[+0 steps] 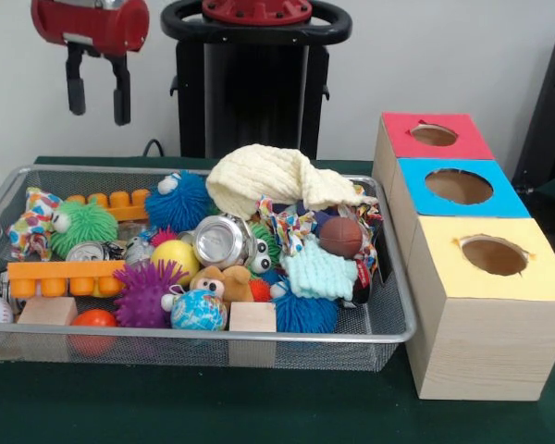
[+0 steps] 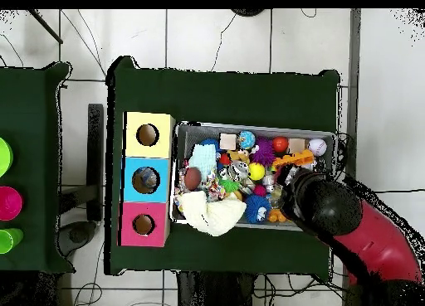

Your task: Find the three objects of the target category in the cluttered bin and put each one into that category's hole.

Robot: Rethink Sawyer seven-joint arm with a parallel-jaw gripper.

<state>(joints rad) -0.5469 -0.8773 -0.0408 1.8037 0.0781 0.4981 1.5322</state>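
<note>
Hanging above the far left corner of the wide, shallow silver wire-mesh bin point(image 1: 388, 326) in the front view, the red and black end effector point(image 1: 98, 100) has its two black fingers parted almost fully and nothing held. The bin rests on the dark green desk point(image 1: 259, 407), crowded with toys: a crumpled pale yellow knitted cloth point(image 1: 268, 180) heaped at the far rim, a blue spiky ball with googly eyes point(image 1: 178, 200), a green spiky ball point(image 1: 83, 227), a purple spiky ball point(image 1: 146, 294), a shiny crushed metal can point(image 1: 221, 241), a small brown football point(image 1: 340, 236), a globe-printed ball point(image 1: 198, 311), an orange toy brick point(image 1: 65, 276) and plain wooden blocks point(image 1: 252, 317) along the near rim. Just beside the bin stands a row of three wooden boxes, topped red point(image 1: 435, 136), blue point(image 1: 461, 187) and yellow point(image 1: 493, 256), each with a round hole. Overhead, the arm point(image 2: 365, 232) covers one corner of the bin point(image 2: 249, 126).
</note>
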